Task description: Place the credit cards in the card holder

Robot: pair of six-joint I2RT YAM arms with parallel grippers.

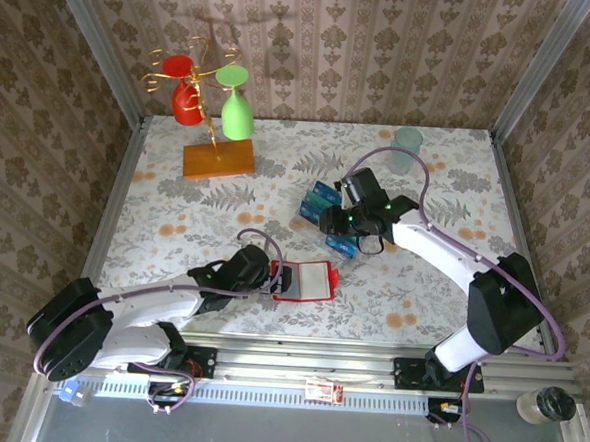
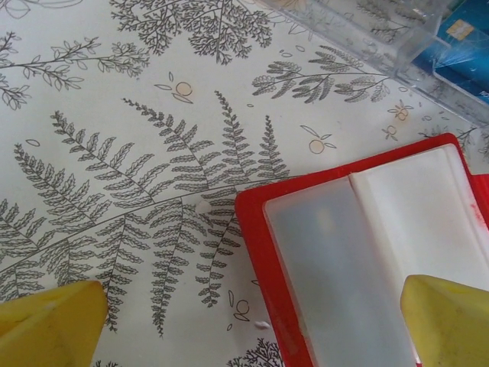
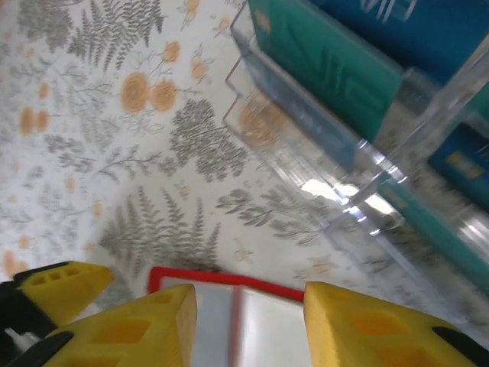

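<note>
The left arm lies low along the near edge of the table (image 1: 164, 238). The left gripper (image 1: 279, 278) is spread to its widest, one yellow fingertip (image 2: 447, 321) over the card holder (image 1: 313, 279) and the other over bare cloth. The holder lies open and flat near the middle of that edge. The right arm reaches in from the near right corner with its elbow raised. The right gripper (image 3: 250, 306) hangs just beside the clear rack (image 3: 367, 160) at the table's middle, fingers partly apart with nothing between them. The credit cards (image 3: 328, 53), blue and teal, stand in the rack, their print too blurred to read.
</note>
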